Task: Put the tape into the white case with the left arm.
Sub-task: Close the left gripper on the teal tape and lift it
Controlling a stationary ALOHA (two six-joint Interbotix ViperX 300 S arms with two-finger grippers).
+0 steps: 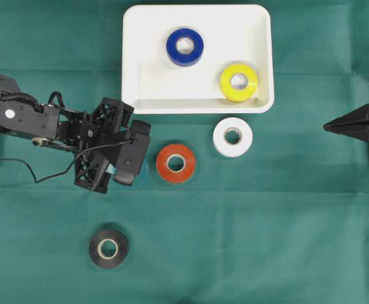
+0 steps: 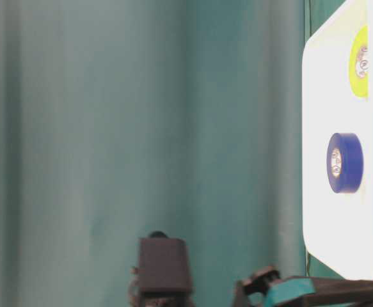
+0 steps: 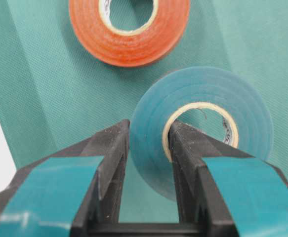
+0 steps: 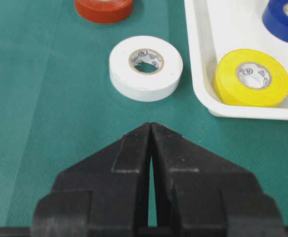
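A teal tape roll point(image 3: 203, 101) is held up off the green cloth, and my left gripper point(image 3: 148, 136) is shut on its wall, one finger outside and one inside the core. From overhead only a sliver of this tape point(image 1: 143, 172) shows under the left gripper point(image 1: 135, 166). The white case point(image 1: 141, 95) sits at the top middle, holding a blue roll point(image 1: 185, 47) and a yellow roll point(image 1: 238, 82). At the right edge my right gripper point(image 1: 326, 126) rests shut with nothing in it, its tips point(image 4: 150, 125) touching.
An orange roll point(image 1: 175, 163) lies just right of the held tape. A white roll point(image 1: 232, 136) sits below the case's front rim. A black roll point(image 1: 108, 248) lies nearer the front left. A thin black cable point(image 1: 45, 176) trails from the left arm.
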